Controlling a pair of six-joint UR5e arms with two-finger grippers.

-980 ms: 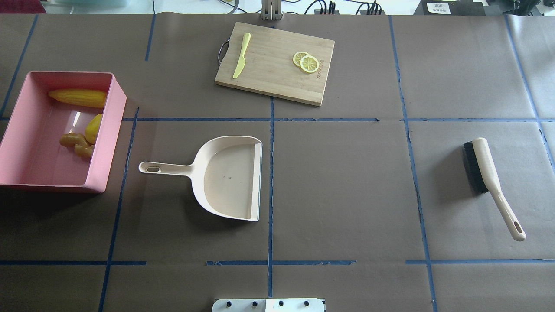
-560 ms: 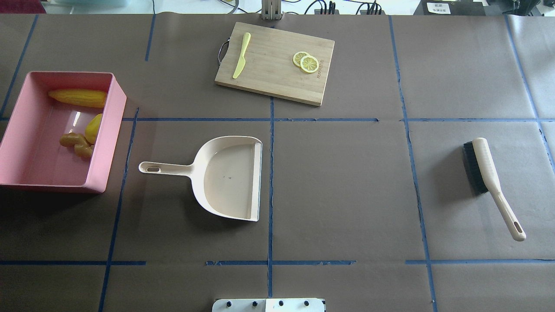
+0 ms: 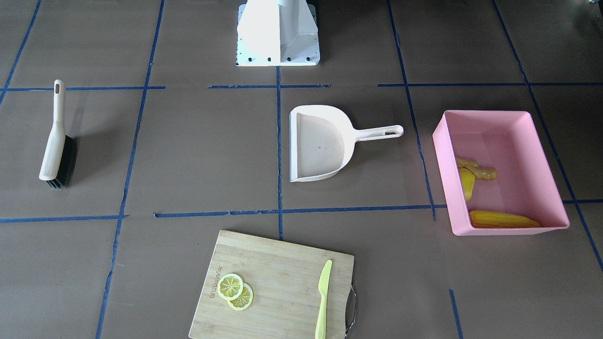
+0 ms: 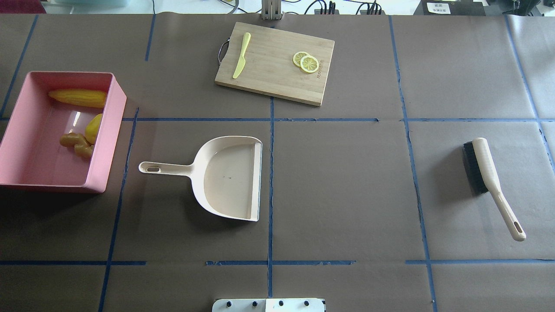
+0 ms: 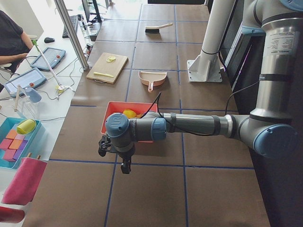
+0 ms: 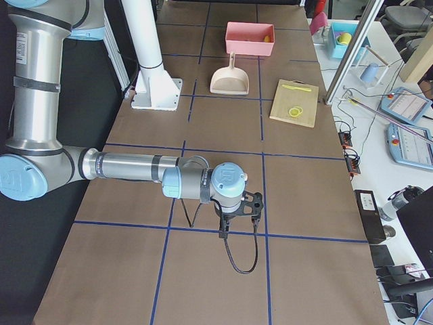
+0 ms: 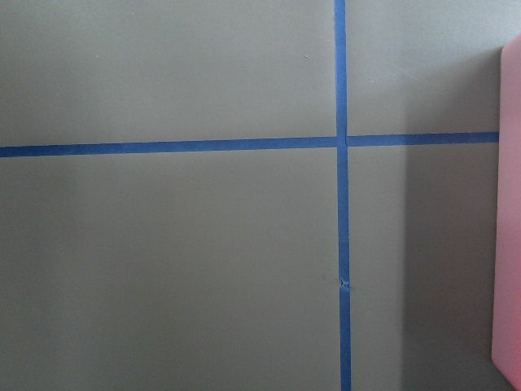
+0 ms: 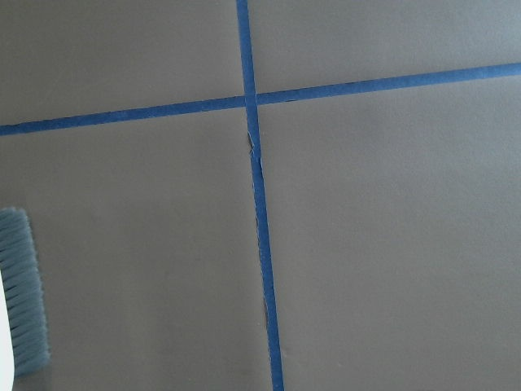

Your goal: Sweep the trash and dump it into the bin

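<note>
The pink bin (image 4: 118, 108) stands at the table's left side, and also shows in the front view (image 3: 442, 155). The corn cob (image 4: 78, 98), the round yellow fruit (image 4: 94, 128) and the ginger root (image 4: 78, 144) lie inside it. My left gripper (image 5: 125, 166) shows only in the exterior left view, hanging past the bin's outer end; I cannot tell whether it is open or shut. My right gripper (image 6: 223, 232) shows only in the exterior right view, over bare table; I cannot tell its state either. The left wrist view catches the bin's edge (image 7: 511, 212).
The cream dustpan (image 4: 230, 177) lies empty at the centre, handle pointing toward the bin. The brush (image 4: 490, 173) lies at the right. A bamboo cutting board (image 4: 273, 82) at the back holds a lime-green knife (image 4: 241, 56) and lemon slices (image 4: 306, 62).
</note>
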